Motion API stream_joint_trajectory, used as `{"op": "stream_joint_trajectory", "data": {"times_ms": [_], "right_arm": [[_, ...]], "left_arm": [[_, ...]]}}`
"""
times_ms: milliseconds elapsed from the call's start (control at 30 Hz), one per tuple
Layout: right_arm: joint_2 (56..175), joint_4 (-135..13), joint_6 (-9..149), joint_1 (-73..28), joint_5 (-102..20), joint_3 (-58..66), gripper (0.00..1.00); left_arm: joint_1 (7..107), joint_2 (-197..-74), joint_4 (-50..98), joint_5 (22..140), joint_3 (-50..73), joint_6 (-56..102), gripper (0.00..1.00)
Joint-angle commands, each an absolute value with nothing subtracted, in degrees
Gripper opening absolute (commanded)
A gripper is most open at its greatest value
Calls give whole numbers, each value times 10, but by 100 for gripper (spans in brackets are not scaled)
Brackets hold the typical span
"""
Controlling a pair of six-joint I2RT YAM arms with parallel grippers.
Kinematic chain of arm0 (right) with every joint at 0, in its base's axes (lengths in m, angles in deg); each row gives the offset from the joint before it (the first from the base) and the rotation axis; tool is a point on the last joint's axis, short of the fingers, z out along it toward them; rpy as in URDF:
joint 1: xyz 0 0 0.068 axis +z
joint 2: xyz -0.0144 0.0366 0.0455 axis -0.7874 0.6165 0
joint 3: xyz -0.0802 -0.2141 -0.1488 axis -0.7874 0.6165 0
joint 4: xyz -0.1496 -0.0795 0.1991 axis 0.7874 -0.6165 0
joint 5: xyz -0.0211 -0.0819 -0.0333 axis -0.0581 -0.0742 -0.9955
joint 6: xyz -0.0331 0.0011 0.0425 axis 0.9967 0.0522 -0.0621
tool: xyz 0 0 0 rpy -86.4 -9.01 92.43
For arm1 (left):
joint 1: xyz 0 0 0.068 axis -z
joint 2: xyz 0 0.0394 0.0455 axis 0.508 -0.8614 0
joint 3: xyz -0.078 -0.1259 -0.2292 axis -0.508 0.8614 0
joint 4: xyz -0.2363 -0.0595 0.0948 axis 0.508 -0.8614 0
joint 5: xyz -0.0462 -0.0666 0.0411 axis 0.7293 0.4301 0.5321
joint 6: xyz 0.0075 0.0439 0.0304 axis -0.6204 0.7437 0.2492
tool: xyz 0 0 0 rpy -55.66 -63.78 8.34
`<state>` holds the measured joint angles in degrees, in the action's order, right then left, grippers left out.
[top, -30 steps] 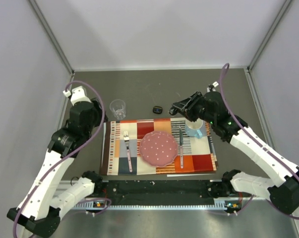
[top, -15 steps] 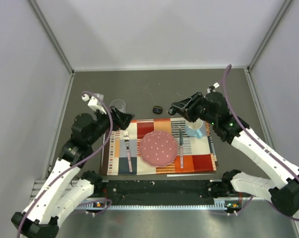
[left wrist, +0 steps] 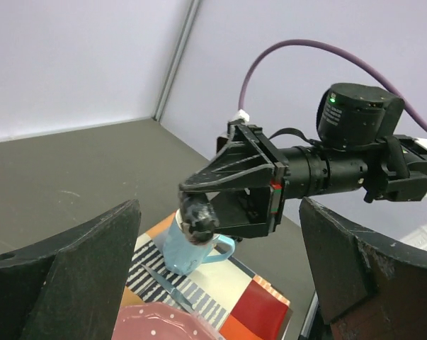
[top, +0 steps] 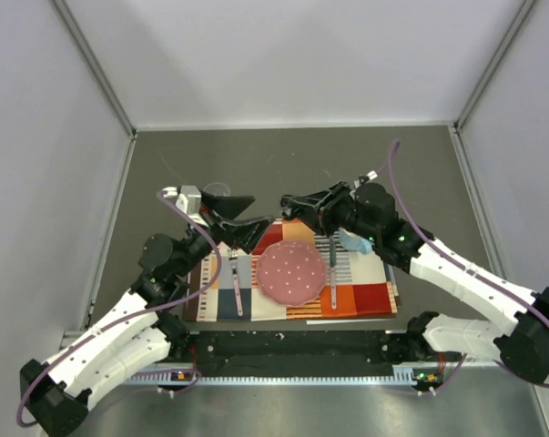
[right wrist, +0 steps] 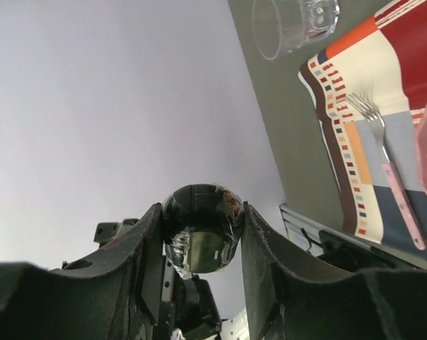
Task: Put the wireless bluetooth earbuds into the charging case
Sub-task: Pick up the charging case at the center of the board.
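Right pincer [right wrist: 201, 212] pinching charging case [right wrist: 199, 234] aloft; left pincer [top: 260, 210] spread wide. Case looks light, glossy, slippery; I favour gripping broad sides.

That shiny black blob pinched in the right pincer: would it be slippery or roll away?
The charging case looks glossy and rounded, so probably slippery; the right pincer grips only its sides. With no flat face showing, it would likely roll if dropped. Tiny next to the mug, it is probably light.
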<state>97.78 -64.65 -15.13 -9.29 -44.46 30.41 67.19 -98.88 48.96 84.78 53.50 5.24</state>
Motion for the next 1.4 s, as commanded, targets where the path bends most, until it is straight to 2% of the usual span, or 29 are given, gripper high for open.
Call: {"op": "stream_joint_trajectory", "data": {"times_ms": [0, 333, 500, 733, 1100, 1300, 1333, 1367], "right_arm": [[1005, -555, -199, -79, -440, 296, 0], [1016, -529, -206, -55, -458, 288, 0], [1019, -517, -211, -50, -455, 291, 0], [1023, -513, -208, -47, -450, 290, 0], [1022, -504, -211, -45, -435, 292, 0], [1019, -508, -207, -45, -428, 291, 0], [1019, -509, -207, -45, -425, 290, 0], [1019, -508, -206, -45, -422, 291, 0]], "left_arm": [[706, -1025, 566, 830, 525, 96, 99], [734, -1052, 579, 801, 543, 111, 98], [739, -1074, 583, 801, 544, 108, 88], [743, -1115, 590, 807, 530, 98, 69], [746, -1139, 615, 791, 529, 97, 33], [747, -1147, 631, 790, 527, 98, 26], [747, -1148, 631, 789, 527, 98, 16], [747, -1147, 632, 789, 527, 99, 12]]}}
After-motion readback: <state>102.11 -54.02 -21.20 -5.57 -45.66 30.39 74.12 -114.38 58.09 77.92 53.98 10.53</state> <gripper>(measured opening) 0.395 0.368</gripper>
